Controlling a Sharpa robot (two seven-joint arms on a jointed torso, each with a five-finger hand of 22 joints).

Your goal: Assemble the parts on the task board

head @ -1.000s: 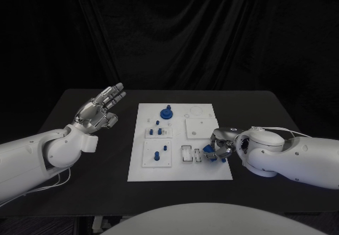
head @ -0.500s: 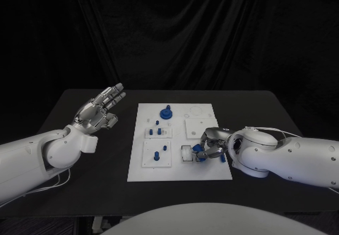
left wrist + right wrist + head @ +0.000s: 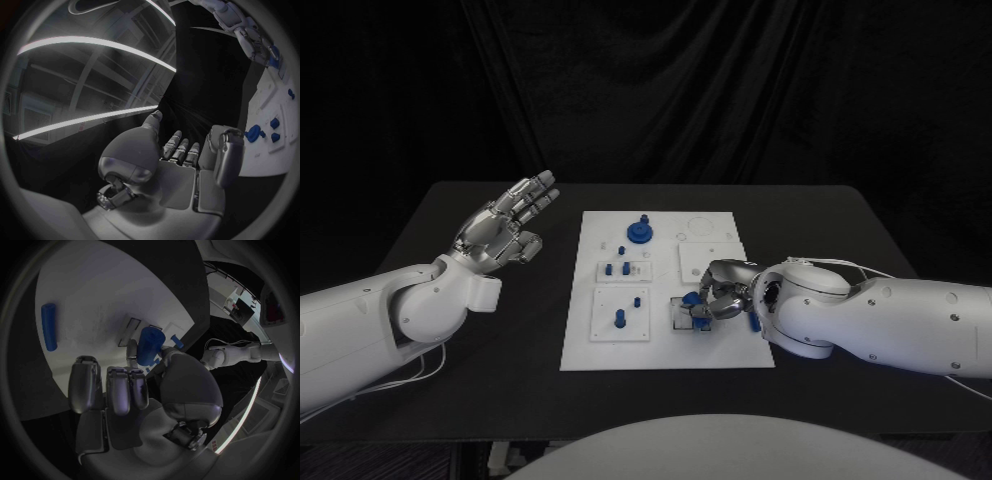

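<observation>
Evidently, in the head view the right hand [image 3: 714, 298] hung low over the task board [image 3: 666, 350] near its right edge, fingers curled round a small blue part [image 3: 691, 299], probably to carry it to the slotted fixture beneath; the fingers hid how it met the slot. The left hand [image 3: 503, 222] was raised beside the board's left edge, fingers straight, apart and empty, likely kept out of the way. In the left wrist view that palm [image 3: 164, 165] held nothing, and blue pieces [image 3: 254, 133] stood on the board beyond. In the right wrist view a blue cylinder [image 3: 149, 345] sat pinched between thumb and fingers [image 3: 128, 389], its lower end hidden, while a loose blue rod [image 3: 49, 326] lay apart on the board.
</observation>
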